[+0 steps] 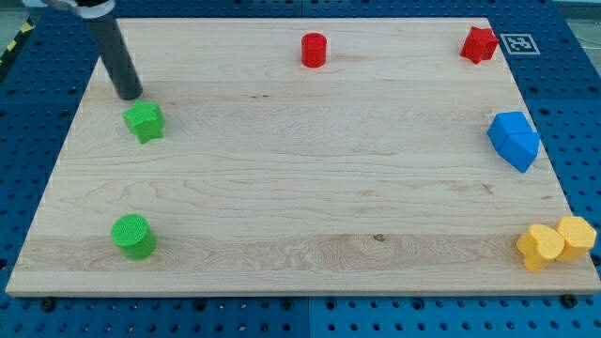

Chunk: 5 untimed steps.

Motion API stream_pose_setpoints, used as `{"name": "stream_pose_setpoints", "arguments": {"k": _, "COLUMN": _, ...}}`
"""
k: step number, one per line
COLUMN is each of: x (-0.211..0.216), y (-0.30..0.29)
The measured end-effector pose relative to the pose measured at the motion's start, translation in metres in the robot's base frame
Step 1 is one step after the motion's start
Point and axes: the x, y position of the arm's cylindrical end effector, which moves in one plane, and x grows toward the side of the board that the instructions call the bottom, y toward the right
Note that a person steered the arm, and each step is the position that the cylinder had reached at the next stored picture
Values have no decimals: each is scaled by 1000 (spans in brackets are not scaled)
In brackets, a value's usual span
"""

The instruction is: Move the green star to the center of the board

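Note:
The green star lies near the board's left edge, in the upper part of the view. My tip stands just above and slightly left of the star, very close to its upper left point; I cannot tell whether it touches. The dark rod rises from the tip toward the view's top left. The wooden board fills most of the view.
A green cylinder sits at the lower left. A red cylinder is at the top middle, a red star at the top right. A blue block sits at the right edge, two yellow blocks at the lower right.

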Motion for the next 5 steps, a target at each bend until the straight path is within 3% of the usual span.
{"name": "stream_pose_setpoints", "arguments": {"k": 2, "x": 55, "y": 14}}
{"name": "stream_pose_setpoints", "arguments": {"k": 4, "x": 55, "y": 136}}
{"name": "stream_pose_setpoints", "arguments": {"k": 5, "x": 54, "y": 127}}
